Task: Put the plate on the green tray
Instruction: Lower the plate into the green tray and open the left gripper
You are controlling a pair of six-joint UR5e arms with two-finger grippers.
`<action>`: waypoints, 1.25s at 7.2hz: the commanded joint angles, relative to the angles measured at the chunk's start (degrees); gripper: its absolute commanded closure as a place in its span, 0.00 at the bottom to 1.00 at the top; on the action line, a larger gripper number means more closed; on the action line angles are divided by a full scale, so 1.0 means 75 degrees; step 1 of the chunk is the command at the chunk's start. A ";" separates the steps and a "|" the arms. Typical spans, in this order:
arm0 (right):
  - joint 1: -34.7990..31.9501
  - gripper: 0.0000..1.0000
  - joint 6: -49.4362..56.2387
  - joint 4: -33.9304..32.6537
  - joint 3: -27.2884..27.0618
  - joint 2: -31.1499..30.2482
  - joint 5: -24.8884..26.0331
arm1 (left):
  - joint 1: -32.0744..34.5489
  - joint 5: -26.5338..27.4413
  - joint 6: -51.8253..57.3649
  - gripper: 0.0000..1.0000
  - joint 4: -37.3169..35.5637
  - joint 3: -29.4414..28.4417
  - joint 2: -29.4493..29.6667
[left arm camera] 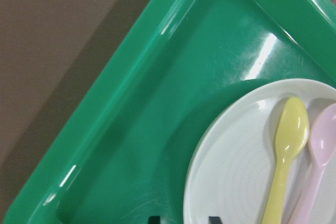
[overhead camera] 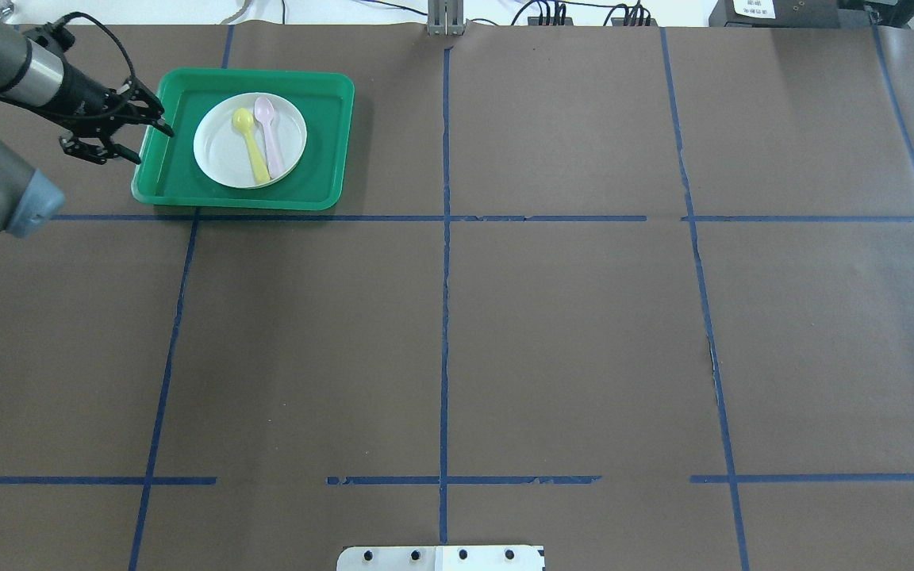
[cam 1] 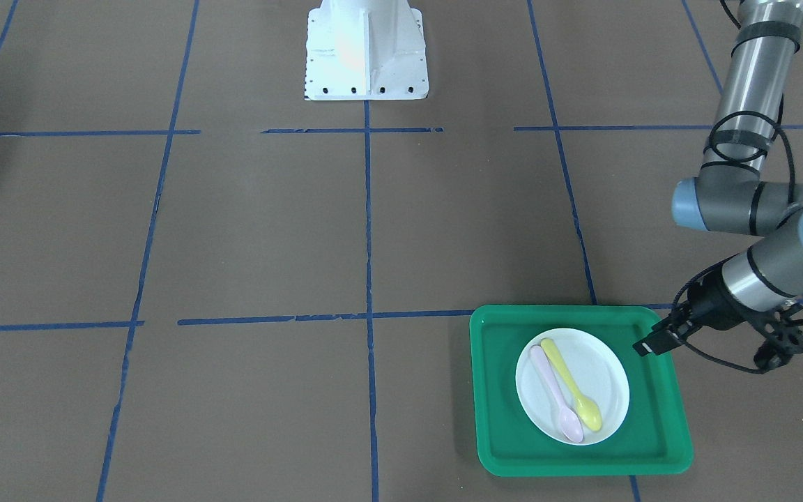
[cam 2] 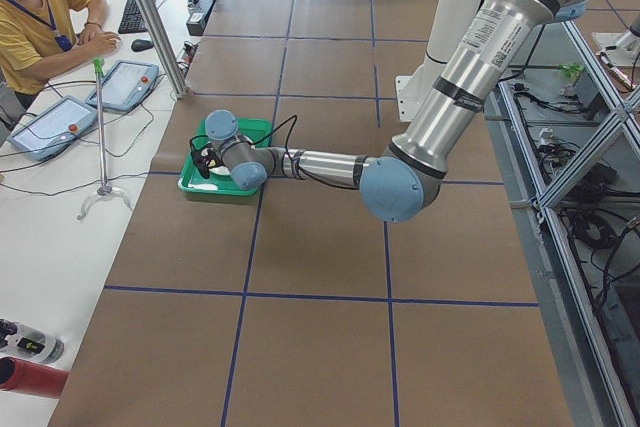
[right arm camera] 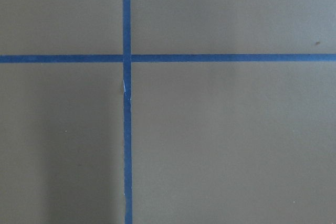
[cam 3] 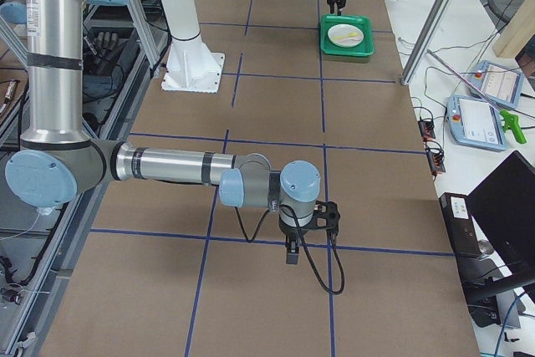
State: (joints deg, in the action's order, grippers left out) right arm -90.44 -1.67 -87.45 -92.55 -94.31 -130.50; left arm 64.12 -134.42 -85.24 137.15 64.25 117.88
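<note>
Two spoons (overhead camera: 251,144) are lying on the plate (overhead camera: 219,151) in the green tray (overhead camera: 324,143) on the blue-taped brown table (overhead camera: 584,333). The left gripper (overhead camera: 151,145) is hanging half open at the tray's rim. The right gripper (cam 3: 292,253) is wide open.

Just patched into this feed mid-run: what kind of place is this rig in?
Most likely a robotics lab set up for recording data: the table is papered brown and gridded with blue tape, teach pendants lie on a side bench, and an operator sits alongside.

Robotics lab: tape-gridded table (overhead camera: 568,333), teach pendants (cam 3: 478,120).
</note>
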 commanded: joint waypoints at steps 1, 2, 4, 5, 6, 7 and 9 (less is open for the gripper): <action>0.0000 0.00 0.0000 0.0000 0.0000 0.0000 -0.0002 | 0.0926 -0.0332 0.1602 0.25 -0.0204 0.0512 -0.0841; 0.0000 0.00 0.0000 0.0000 0.0000 0.0012 -0.0002 | 0.1441 -0.0590 0.3065 0.25 -0.0832 0.0990 -0.1287; 0.0000 0.00 0.0000 0.0000 0.0000 0.0000 -0.0002 | 0.2599 -0.0499 0.7451 0.25 -0.2809 0.1077 -0.1770; 0.0000 0.00 0.0000 0.0000 0.0000 0.0000 -0.0002 | 0.3511 -0.0487 0.9307 0.25 -0.3526 0.1054 -0.1934; 0.0000 0.00 0.0000 0.0000 0.0000 0.0000 0.0009 | 0.4159 -0.0313 1.0556 0.25 -0.4113 0.1042 -0.1970; 0.0000 0.00 0.0000 0.0000 0.0000 0.0000 0.0009 | 0.4676 0.0106 1.1322 0.25 -0.4827 0.1065 -0.1959; 0.0000 0.00 0.0000 0.0000 0.0000 0.0000 -0.0002 | 0.5184 0.0146 1.1681 0.17 -0.5768 0.1321 -0.2029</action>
State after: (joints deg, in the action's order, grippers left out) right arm -90.44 -1.67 -87.45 -92.55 -94.31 -130.45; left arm 100.82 -133.78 0.23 98.09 72.92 103.08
